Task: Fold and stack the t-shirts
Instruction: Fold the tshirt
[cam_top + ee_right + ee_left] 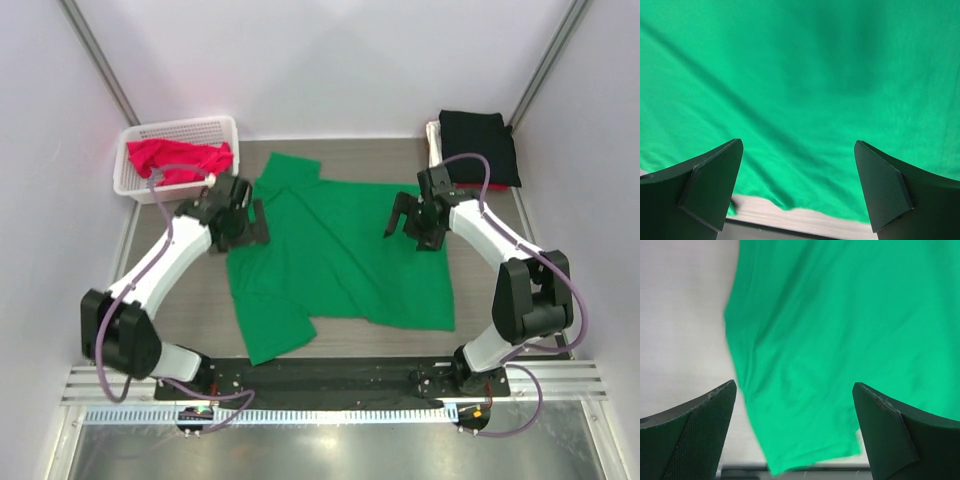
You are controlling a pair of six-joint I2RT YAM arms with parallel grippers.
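Green t-shirt [340, 260] flat, red-pink t-shirt [175, 160], black t-shirt [478, 145], one each, left pincer [794, 387], right pincer [798, 142] agape, empty.

- Bright green short-sleeved cloth t-shirt [340, 250]: both wrist views cut it off at their top and side edges, and neither shows a collar.
- Left gripper [255, 222] hides part of the shirt's border toward the left table edge. Right gripper [400, 218] hides a patch toward the right edge.
- Left fingers [700, 425] and right fingers [705, 190]: bases cut off by the bottom edge; contact with the cloth cannot be told.
- Crumpled red-pink cloth [175, 158], far left corner: lower part hidden by the white plastic lattice basket [135, 185]; garment shape cannot be told.
- Folded black cloth [478, 140], far right corner: covers a white layer [433, 135] and a red layer [500, 187]; only thin edges show.
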